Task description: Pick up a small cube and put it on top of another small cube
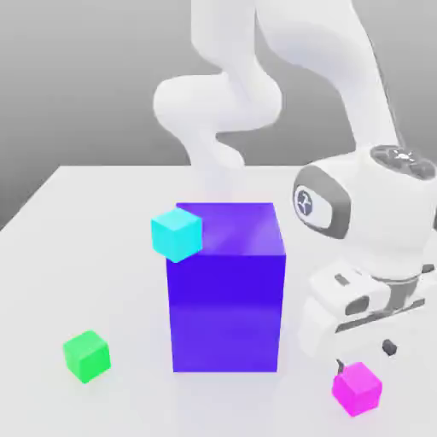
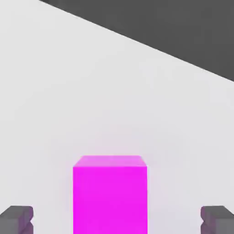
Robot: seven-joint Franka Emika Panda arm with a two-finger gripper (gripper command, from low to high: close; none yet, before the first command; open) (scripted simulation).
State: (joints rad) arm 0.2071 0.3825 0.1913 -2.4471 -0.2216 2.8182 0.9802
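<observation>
Tabletop (image 1: 111,273): pale, near-white, plain; spreads around the big purple-blue block (image 1: 225,290). Backdrop (image 1: 94,77) beyond and above the block: plain grey, lighter higher up, darker toward the tabletop's far edge. Light soft; the block's top paler than its front.

Ext. view: bright, flat light, src not clear. White table (image 1: 111,256) nearly washed out; arm (image 1: 341,51) pale, edges melting into grey bkgd. Faint sheen on blue block (image 1: 226,290), soft tint on table near it. Cubes' faces differ in brightness. Hand view: table evenly lit, faint pink tinge near pink cube (image 2: 110,196).
</observation>
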